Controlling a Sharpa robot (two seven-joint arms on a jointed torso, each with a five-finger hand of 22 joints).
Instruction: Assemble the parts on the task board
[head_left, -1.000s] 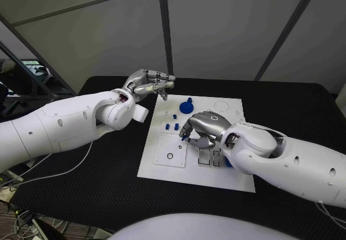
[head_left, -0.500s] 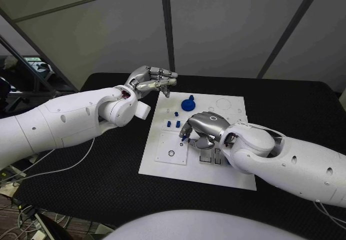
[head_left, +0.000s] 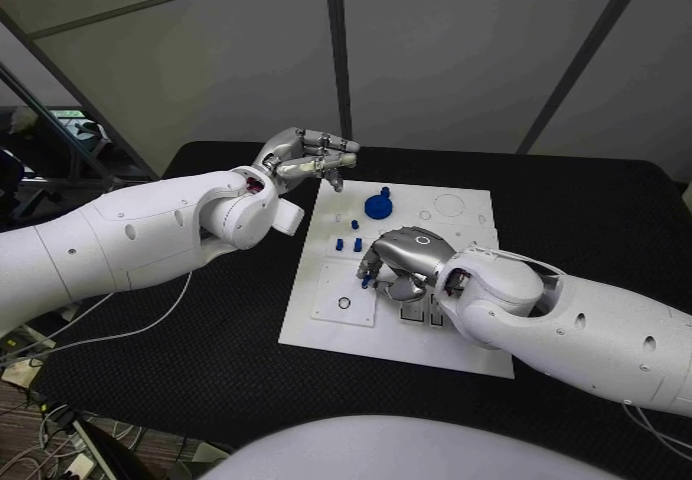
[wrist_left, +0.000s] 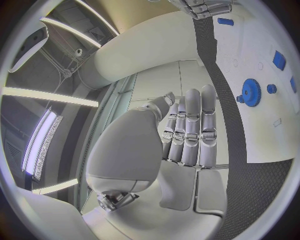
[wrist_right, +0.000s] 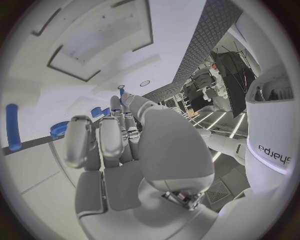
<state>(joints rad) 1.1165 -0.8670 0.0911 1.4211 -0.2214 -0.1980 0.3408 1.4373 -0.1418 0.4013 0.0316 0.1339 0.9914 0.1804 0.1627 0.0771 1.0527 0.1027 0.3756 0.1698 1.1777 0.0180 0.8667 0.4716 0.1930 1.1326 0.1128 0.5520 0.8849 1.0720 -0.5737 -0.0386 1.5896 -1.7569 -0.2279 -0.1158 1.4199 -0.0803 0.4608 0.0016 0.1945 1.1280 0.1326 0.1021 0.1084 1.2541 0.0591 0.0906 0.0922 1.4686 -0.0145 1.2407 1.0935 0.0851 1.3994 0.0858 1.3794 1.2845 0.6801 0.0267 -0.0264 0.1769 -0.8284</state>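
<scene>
Fingers (head_left: 378, 270) of the right hand (head_left: 407, 258) curl around a small blue part over the white board (head_left: 459, 350), seemingly mid-placing; left hand (head_left: 303, 158) hovers, fingers nearly straight, empty.

White arms, silver hands

Both arms wear smooth white rounded shells dotted with small dark screw holes. The left hand (head_left: 306, 157) and right hand (head_left: 401, 262) are silver metal, segmented; grey "sharpa" lettering marks one shell.

left hand (wrist_left: 187, 135): fingers straight, empty | task board (wrist_left: 250, 65): blue gear (wrist_left: 251, 92)
</scene>
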